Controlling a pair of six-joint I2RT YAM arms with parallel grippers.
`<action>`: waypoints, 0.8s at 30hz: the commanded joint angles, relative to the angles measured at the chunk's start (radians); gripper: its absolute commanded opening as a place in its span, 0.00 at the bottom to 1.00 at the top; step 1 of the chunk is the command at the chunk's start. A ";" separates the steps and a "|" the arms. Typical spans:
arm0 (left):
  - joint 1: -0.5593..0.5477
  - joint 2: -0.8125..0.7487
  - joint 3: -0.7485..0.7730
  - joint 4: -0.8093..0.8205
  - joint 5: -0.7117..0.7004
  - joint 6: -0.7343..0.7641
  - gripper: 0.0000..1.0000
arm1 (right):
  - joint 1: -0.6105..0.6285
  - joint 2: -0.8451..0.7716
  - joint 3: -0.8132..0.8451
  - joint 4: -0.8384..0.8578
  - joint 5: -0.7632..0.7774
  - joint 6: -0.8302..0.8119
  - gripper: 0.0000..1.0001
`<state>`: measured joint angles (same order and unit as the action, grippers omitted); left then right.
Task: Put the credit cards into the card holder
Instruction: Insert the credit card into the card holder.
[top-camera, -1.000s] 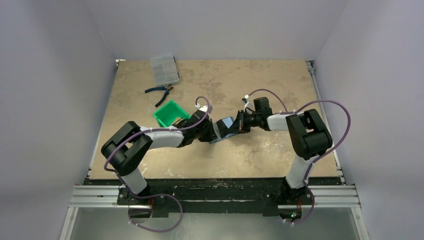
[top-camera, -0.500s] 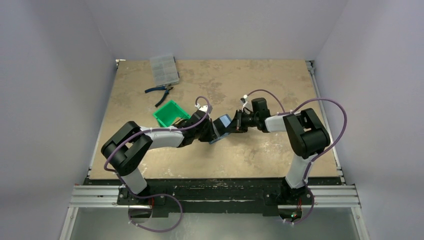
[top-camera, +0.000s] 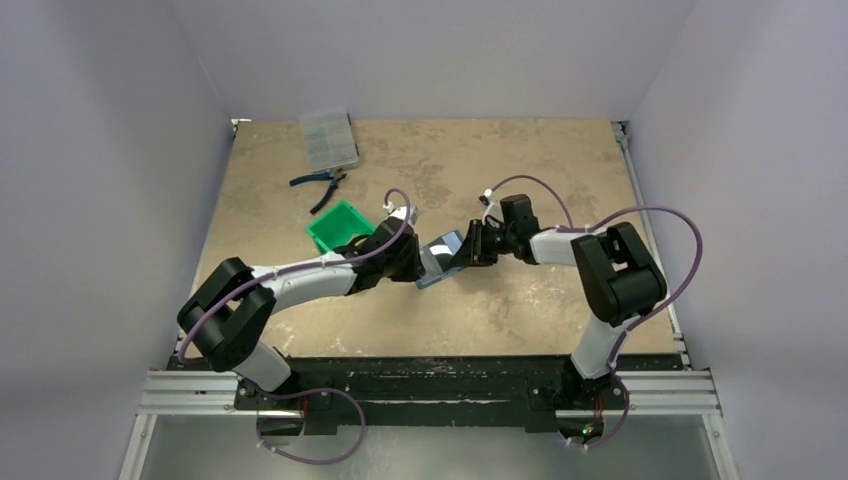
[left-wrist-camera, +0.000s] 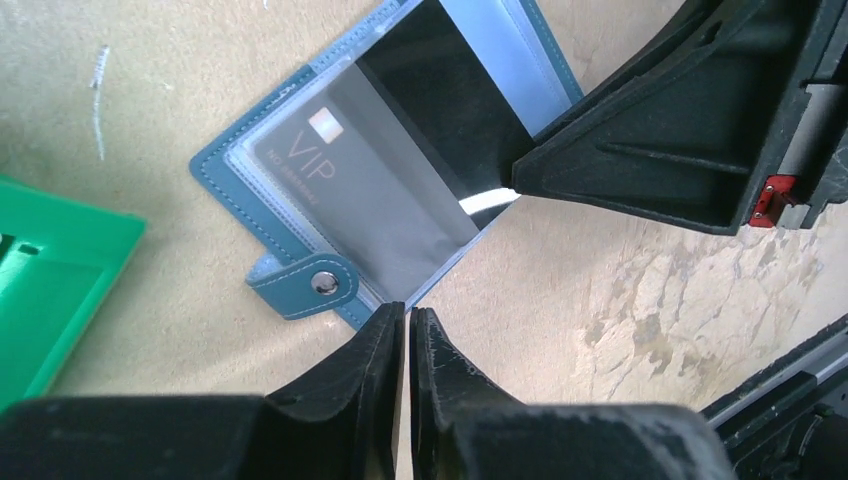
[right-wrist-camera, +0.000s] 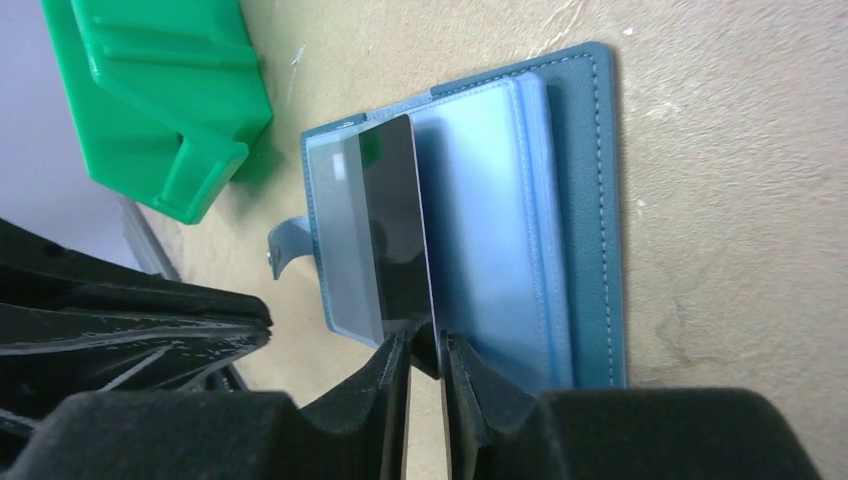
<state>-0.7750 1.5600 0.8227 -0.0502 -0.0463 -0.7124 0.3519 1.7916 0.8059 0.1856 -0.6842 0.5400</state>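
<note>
Between the fingertips of the right gripper (right-wrist-camera: 425, 345), what is held? (obs. 1)

A dark card (right-wrist-camera: 395, 230) is pinched by its near short edge. Its long axis runs straight away from the fingertips. It is nearly flat on the open card holder (right-wrist-camera: 575, 200), which lies flat directly ahead. Whether the far end is already seated in a clear pocket cannot be told. (obs. 2)

And the left gripper (left-wrist-camera: 407, 318)? (obs. 1)

It is pressed together to a thin slit, with the tips at the holder's near edge, just beside the clasp tab (left-wrist-camera: 305, 285). Whether a leaf is caught cannot be told. The right gripper is judged the nearer to the work, since the card is already in it. (obs. 2)

Obstructions? (obs. 1)

A green tray (right-wrist-camera: 160, 90) is noted beyond the holder on the left gripper's side, apart from it. The two grippers are close across the holder, so contact between them is judged the main risk. (obs. 2)
</note>
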 joint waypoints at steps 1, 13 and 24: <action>-0.003 -0.034 -0.028 -0.023 -0.054 0.016 0.09 | 0.013 -0.082 0.056 -0.161 0.139 -0.113 0.30; -0.003 0.005 -0.057 -0.001 -0.076 0.014 0.00 | 0.059 -0.104 0.162 -0.242 0.245 -0.163 0.44; -0.003 0.034 -0.079 0.018 -0.075 0.008 0.00 | 0.086 0.017 0.241 -0.191 0.215 -0.146 0.49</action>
<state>-0.7750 1.5806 0.7536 -0.0654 -0.1085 -0.7132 0.4202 1.7924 1.0153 -0.0303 -0.4629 0.3996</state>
